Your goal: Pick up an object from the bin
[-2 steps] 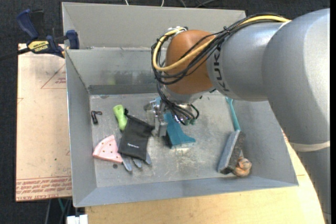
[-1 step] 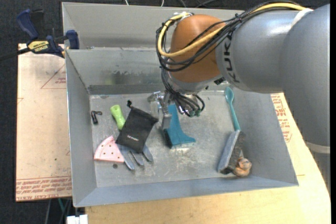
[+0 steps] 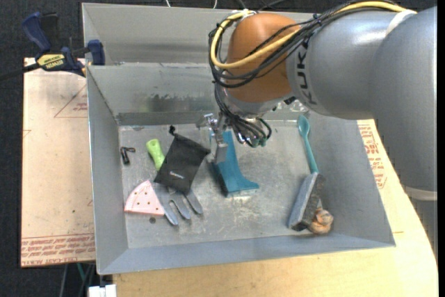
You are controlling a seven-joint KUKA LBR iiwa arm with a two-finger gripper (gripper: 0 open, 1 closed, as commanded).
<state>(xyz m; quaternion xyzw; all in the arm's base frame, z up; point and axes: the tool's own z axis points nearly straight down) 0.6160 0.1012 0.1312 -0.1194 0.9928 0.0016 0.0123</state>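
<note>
Writing: "KUKA" reads in part, in dark letters, on the grey arm (image 3: 361, 59).
Gripper (image 3: 221, 135): low at the middle of the bin, at the upper end of a teal L-shaped piece (image 3: 235, 176) that stands on the floor; whether the grip is open or closed cannot be told.
Left of it: a black pouch (image 3: 179, 163) just beside, then a green peg (image 3: 154, 151) and a pink wedge (image 3: 144, 199).
Right side: a grey bar (image 3: 304, 202) near the wall.
Open room: bare floor between the teal piece and the bar.
Surface: scuffed grey metal bin (image 3: 243, 248).
Room: dark floor with cables behind.
</note>
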